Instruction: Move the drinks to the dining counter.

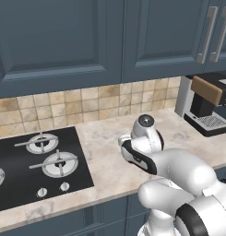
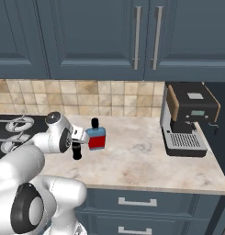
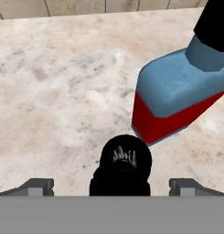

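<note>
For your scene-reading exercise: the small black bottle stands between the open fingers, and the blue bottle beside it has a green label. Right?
Not quite. The blue bottle has a red label, clear in the hand view. The small black bottle does stand between the gripper's open fingers.

Kitchen: gas stove (image 1: 36,166), tiled backsplash (image 1: 86,108), coffee machine (image 2: 189,120).

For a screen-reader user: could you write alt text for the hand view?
A small black bottle stands on the marble counter between the open gripper fingertips. A flat blue bottle with red label stands just beyond it to the right.
</note>
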Tool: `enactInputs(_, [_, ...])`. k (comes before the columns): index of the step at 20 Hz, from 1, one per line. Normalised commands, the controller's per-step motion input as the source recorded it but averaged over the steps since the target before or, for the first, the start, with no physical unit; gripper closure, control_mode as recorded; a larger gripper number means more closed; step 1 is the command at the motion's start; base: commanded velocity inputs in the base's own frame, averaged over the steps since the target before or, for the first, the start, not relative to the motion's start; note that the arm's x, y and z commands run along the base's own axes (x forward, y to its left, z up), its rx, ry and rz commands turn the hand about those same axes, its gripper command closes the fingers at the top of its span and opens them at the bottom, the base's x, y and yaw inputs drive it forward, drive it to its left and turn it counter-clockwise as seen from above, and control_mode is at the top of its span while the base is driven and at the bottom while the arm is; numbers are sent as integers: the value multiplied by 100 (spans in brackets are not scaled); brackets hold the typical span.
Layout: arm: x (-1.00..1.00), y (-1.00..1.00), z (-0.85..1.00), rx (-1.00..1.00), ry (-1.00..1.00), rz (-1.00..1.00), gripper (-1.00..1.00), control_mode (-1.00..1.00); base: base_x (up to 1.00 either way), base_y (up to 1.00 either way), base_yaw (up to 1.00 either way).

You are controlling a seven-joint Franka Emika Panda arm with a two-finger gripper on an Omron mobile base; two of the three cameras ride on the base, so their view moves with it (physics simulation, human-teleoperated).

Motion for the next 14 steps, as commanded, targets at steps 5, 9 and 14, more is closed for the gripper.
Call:
enactInputs(5, [0, 0, 0, 0, 0, 0, -100, -100, 0, 0, 0])
enactInputs(9, [0, 0, 0, 0, 0, 0, 100, -100, 0, 0, 0])
enactInputs(14, [0, 0, 0, 0, 0, 0, 100, -100, 0, 0, 0])
